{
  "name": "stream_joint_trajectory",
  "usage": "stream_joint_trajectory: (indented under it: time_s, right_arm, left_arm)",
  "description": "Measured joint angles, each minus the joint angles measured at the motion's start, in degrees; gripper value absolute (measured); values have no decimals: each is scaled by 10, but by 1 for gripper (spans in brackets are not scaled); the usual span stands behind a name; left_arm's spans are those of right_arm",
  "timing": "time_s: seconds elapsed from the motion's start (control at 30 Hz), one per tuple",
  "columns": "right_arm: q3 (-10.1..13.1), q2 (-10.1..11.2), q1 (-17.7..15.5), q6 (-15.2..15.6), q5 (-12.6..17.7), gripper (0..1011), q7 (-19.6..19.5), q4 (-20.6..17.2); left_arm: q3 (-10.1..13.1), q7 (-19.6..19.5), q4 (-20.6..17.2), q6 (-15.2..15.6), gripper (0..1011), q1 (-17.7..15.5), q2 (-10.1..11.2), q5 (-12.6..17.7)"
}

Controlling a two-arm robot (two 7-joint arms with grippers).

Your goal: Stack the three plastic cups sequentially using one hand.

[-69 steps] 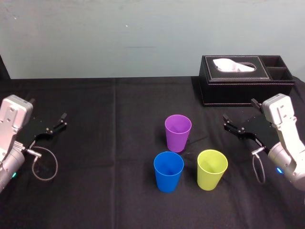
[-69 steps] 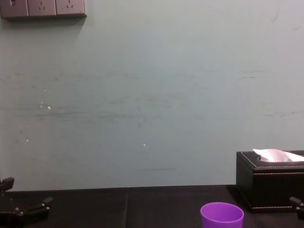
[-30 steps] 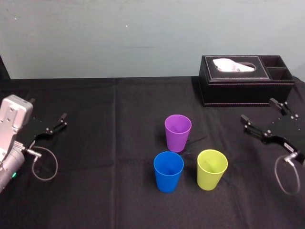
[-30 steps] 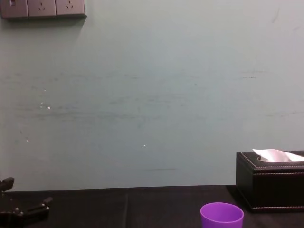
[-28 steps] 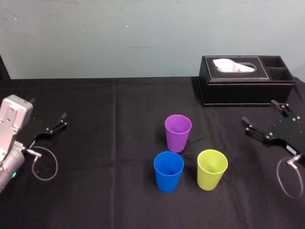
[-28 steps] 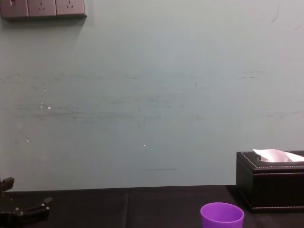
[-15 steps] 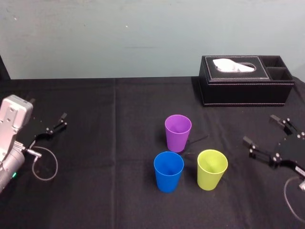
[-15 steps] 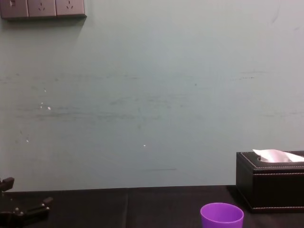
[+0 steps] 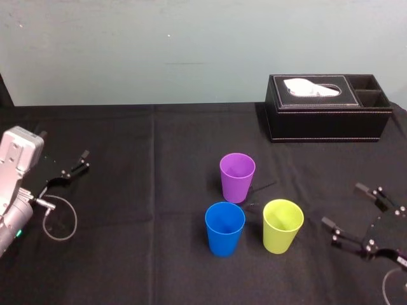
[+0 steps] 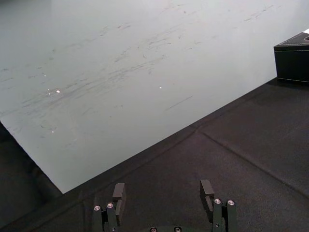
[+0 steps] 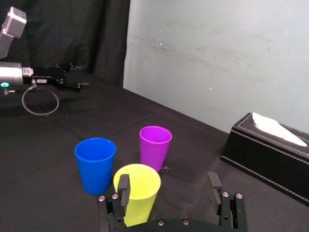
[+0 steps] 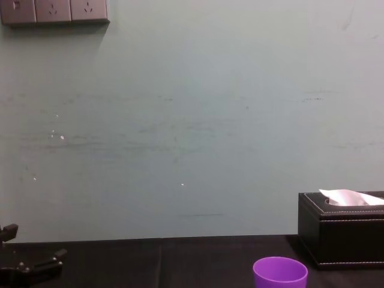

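Currently, the purple cup (image 9: pixel 237 176) stands upright on the tabletop (image 9: pixel 146 146). The blue cup (image 9: pixel 224 229) is near its front left and the yellow-green cup (image 9: pixel 283 226) near its front right, none touching. The right end effector (image 9: pixel 343 204), jaws spread and empty, sits farther right of the purple cup. The left end effector (image 9: pixel 79 162), also spread, is parked well left of it.

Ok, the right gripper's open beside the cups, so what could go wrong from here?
1. Closing the open right gripper on the yellow-green cup could nudge the blue cup beside it or the purple cup behind, since all three stand close.
2. They taper, so a side push may tip one.
The left gripper sits parked at far left.
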Motion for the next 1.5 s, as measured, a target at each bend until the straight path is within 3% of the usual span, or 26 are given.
stream_joint_trajectory:
  time_s: [0.23,0.9,1.5]
  right_arm:
    - [-9,-10,-5,0,-17,1003,8,8]
    - [-53,-54,31,31,-69,1003,31,49]
    - [-61,-90,62,61,-76,1003,58,72]
  left_arm:
    - [0,0,0,0,1010,0,0,0]
    - [0,0,0,0,1010,0,0,0]
    - [0,0,0,0,1010,0,0,0]
